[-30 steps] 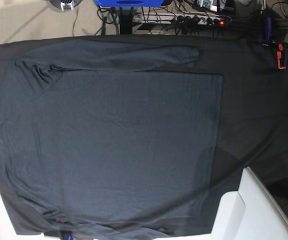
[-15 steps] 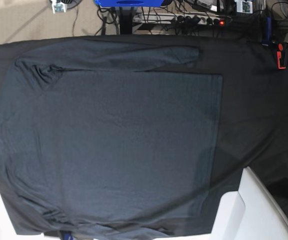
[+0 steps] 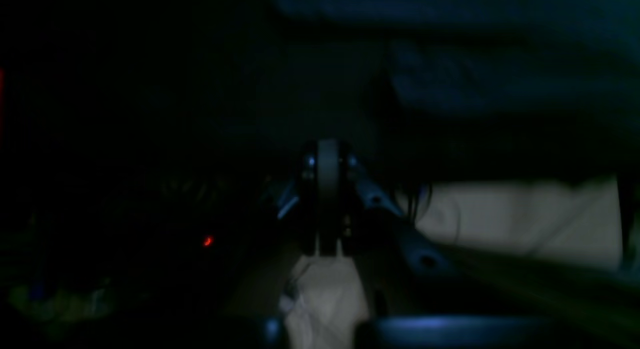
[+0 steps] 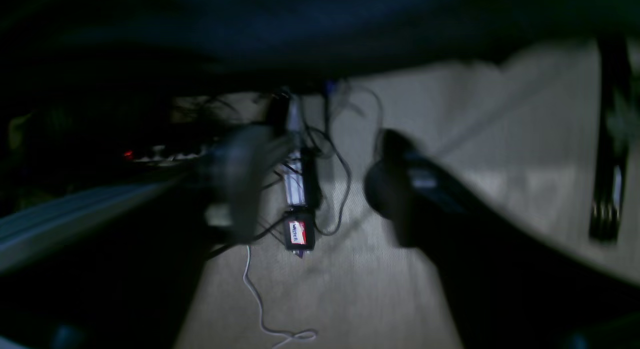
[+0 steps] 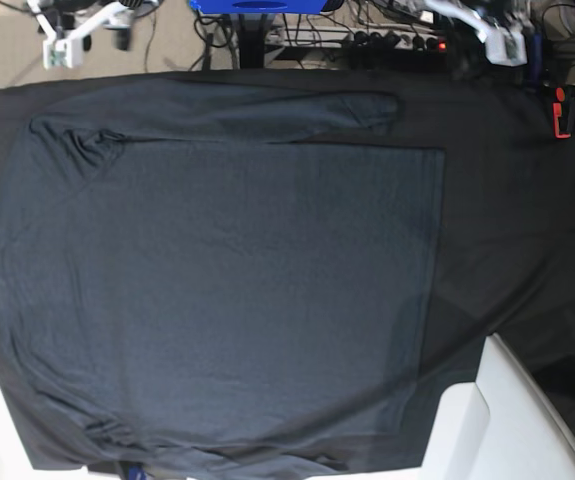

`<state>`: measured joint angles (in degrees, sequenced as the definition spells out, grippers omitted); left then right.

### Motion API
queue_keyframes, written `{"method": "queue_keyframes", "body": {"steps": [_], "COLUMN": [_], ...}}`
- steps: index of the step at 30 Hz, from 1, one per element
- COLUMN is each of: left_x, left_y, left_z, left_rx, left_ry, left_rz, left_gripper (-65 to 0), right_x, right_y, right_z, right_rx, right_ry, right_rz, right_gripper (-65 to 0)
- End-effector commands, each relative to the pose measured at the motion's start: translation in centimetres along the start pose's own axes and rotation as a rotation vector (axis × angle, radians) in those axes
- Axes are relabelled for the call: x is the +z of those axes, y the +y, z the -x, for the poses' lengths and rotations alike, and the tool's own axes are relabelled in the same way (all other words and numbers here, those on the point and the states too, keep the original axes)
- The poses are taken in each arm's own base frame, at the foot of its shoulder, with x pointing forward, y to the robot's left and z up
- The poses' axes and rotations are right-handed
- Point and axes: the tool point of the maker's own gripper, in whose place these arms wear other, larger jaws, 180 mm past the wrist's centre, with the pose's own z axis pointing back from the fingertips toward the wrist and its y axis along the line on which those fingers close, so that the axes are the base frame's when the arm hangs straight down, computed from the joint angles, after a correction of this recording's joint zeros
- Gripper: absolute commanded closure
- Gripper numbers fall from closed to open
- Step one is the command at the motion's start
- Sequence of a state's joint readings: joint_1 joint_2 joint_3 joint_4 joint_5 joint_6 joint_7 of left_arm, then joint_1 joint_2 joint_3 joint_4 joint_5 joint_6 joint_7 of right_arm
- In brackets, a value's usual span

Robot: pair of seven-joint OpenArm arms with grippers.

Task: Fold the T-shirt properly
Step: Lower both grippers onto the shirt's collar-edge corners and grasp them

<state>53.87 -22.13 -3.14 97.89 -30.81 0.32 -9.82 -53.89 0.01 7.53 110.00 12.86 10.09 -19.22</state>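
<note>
1. Both arms have just been swung into sight at the far table edge.
2. The right gripper [image 4: 310, 189] is spread wide, nothing held; the left gripper [image 3: 327, 249] looks clenched, empty.
3. The T-shirt [image 5: 217, 290] is laid flat below both, untouched, so folding hasn't really been started.

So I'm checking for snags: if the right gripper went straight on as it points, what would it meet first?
Probably the cables on the floor between its open fingers; depth is unclear through blur.

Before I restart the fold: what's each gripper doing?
Left gripper: shut, holding nothing.
Right gripper: open, holding nothing.
</note>
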Motion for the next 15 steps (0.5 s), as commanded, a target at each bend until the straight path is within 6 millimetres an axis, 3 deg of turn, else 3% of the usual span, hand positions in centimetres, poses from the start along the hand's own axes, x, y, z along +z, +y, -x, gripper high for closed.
{"method": "queue_keyframes", "body": {"steps": [1,3,5,10,15], "left_x": [0.1,-0.5,-1.4,-3.8,-6.1], "left_y": [0.4,0.9,0.6,-2.2,-3.0], "left_z": [-0.9,-1.2,-1.8,-3.0,-2.1], "left_rx": [0.008,0.048,0.094,0.218,0.288], "left_ry": [-0.020,-0.004,0.001,0.034,0.117], "left_rz": [0.008,0.012,0.040,0.209,0.273], "left_gripper": [-15.1,-30.3,-37.8,-39.8,-39.8], "right_x": [0.3,0.2,-0.1,-0.6,-0.9], "right_y": [0.5,1.7,2.6,3.5,3.5], "right_z": [-1.0,-1.6,-2.4,-4.2,-5.2], "right_rx": [0.018,0.047,0.069,0.094,0.098], "right_ry": [-0.036,-0.052,-0.074,-0.121,-0.150], "right_rz": [-0.030,-0.093,-0.139,-0.181,-0.182], "right_gripper": [-48.0,-51.6,-50.6,-50.1,-50.1]}}
